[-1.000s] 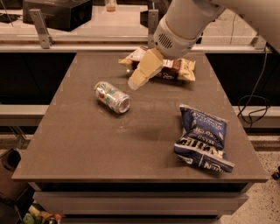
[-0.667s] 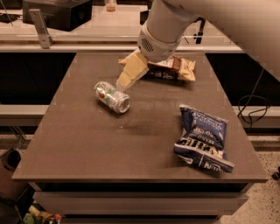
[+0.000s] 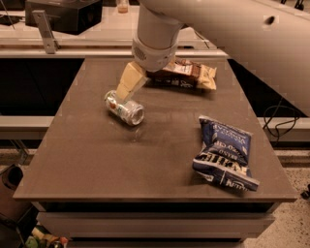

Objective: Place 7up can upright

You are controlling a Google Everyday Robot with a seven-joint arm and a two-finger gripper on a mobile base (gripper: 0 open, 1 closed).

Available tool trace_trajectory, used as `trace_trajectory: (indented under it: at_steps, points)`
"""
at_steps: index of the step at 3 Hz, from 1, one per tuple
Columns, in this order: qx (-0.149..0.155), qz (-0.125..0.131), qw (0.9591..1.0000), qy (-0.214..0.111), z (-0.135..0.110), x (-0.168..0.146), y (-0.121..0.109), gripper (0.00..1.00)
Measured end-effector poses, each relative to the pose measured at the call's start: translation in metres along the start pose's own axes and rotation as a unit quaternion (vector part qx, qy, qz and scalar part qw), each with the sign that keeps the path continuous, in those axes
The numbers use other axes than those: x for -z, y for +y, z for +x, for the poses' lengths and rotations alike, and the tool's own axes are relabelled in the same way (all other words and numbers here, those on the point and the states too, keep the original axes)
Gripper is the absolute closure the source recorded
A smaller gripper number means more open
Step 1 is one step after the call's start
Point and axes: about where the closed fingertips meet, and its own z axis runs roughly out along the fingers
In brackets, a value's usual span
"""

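A brown tabletop (image 3: 97, 160) sat in a dim room. The gripper (image 3: 120, 96), open or closed unclear, hung just above the 7up can (image 3: 125, 108) lying sideways.

- A dark grey-brown table (image 3: 145, 164) with a matte top fills the middle; a soft sheen lies across it under warm, dim light.
- Below the top, a paler base panel (image 3: 155, 224) runs the table's width.
- Behind the table a long pale counter (image 3: 87, 47) carries a black box (image 3: 68, 14) and a slanted metal bracket (image 3: 46, 31).
- At the right a black cable (image 3: 281, 121) loops down towards speckled floor (image 3: 296, 223).
- The gripper (image 3: 120, 96) hangs over the table's back left part.
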Motion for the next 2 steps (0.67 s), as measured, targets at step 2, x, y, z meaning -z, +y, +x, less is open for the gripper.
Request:
trace_trajectory:
  at_steps: [2]
  points:
    - [0.040, -0.014, 0.9979, 0.049, -0.016, -0.018, 0.025, 0.00]
